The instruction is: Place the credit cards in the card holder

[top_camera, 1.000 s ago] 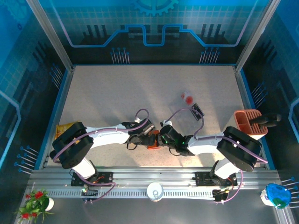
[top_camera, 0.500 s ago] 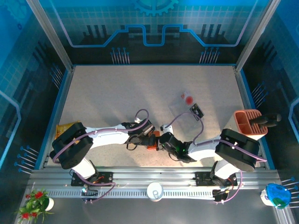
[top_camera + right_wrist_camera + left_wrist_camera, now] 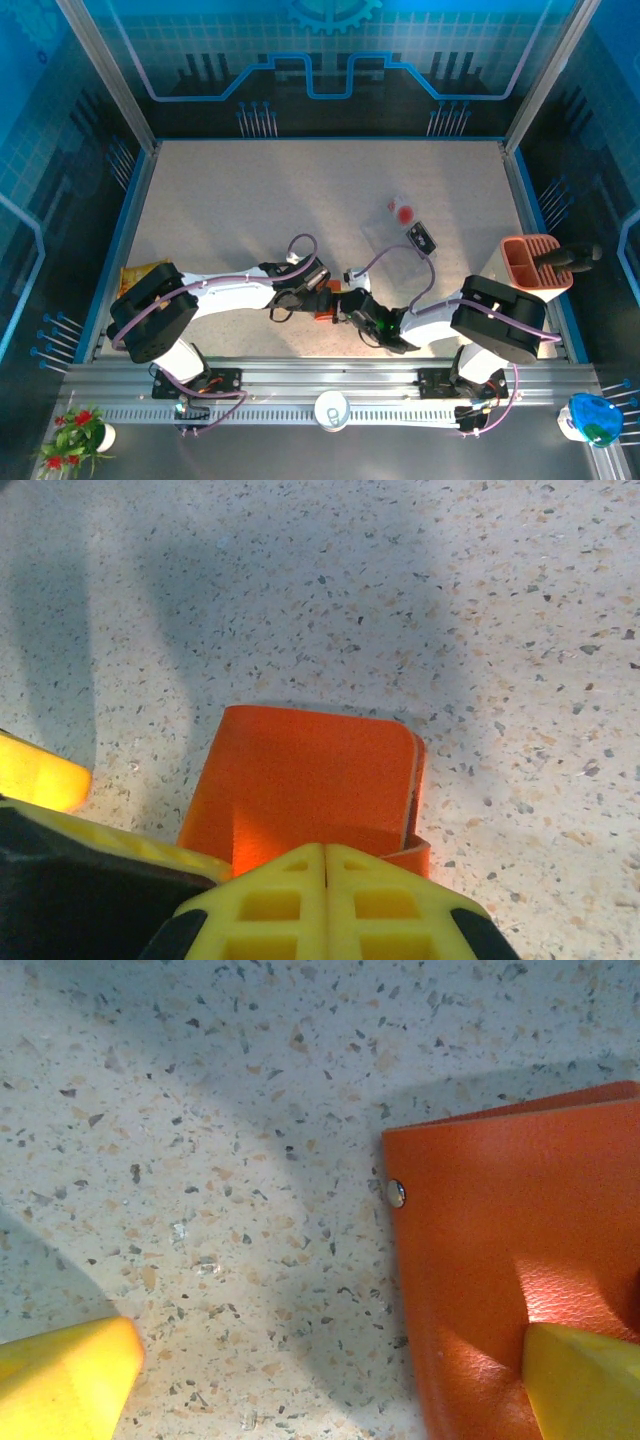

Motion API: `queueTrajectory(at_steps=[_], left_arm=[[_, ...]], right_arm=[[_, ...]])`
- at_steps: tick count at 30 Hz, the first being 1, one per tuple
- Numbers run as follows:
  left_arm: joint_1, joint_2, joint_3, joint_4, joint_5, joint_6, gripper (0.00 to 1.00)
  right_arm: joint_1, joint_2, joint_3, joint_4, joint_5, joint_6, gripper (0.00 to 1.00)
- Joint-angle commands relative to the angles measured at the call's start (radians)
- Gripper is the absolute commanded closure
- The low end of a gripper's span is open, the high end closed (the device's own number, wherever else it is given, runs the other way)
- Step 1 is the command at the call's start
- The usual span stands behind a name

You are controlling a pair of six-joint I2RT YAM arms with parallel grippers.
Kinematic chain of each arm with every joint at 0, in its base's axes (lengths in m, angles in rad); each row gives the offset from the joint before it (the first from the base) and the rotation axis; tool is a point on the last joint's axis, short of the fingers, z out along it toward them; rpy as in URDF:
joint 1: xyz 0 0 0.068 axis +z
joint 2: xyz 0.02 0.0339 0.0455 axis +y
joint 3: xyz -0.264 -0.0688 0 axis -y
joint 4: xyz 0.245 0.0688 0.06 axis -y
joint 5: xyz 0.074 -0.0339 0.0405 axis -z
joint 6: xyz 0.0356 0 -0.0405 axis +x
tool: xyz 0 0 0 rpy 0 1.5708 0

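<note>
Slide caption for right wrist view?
Right gripper, shut, at the edge of the orange card holder on the speckled table.

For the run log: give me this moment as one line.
left gripper open, astride wallet edge | right gripper shut at wallet | wallet folded on table

- Open across the far and left stretches of the table (image 3: 240, 200), bare speckled top from the back wall down to the arms.
- Blocked at front centre by the card holder (image 3: 310, 775), lying flat.
- Crowded there by the left claw (image 3: 322, 1380), spread wide with one finger on the orange cover and the other on bare table.
- Crowded too by the right claw (image 3: 325, 885), pressed shut over the holder's near edge.
- Free just beyond the holder's far edge.
- Dotted right of centre with a pink-red card (image 3: 403, 210) and a dark card (image 3: 421, 237), both flat and low.
- Walled at the right edge by a terracotta bin (image 3: 528, 260), standing tall.
- Narrowed at the left edge by a yellow object (image 3: 142, 272).
</note>
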Motion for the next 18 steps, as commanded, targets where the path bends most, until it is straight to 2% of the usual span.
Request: queueTrajectory(at_steps=[1,6,18], left_arm=[[-0.003,0.054,-0.056,-0.062,-0.006,-0.033,0.01],[-0.004,0.059,-0.06,-0.057,-0.005,-0.033,0.01],[-0.003,0.067,-0.063,-0.044,-0.01,-0.035,0.01]], right_arm=[[0.056,0.067,-0.003,-0.337,-0.309,0.0,1.0],[0.033,0.041,0.032,-0.363,-0.332,-0.014,1.0],[-0.008,0.031,0.047,-0.349,-0.387,-0.001,0.91]])
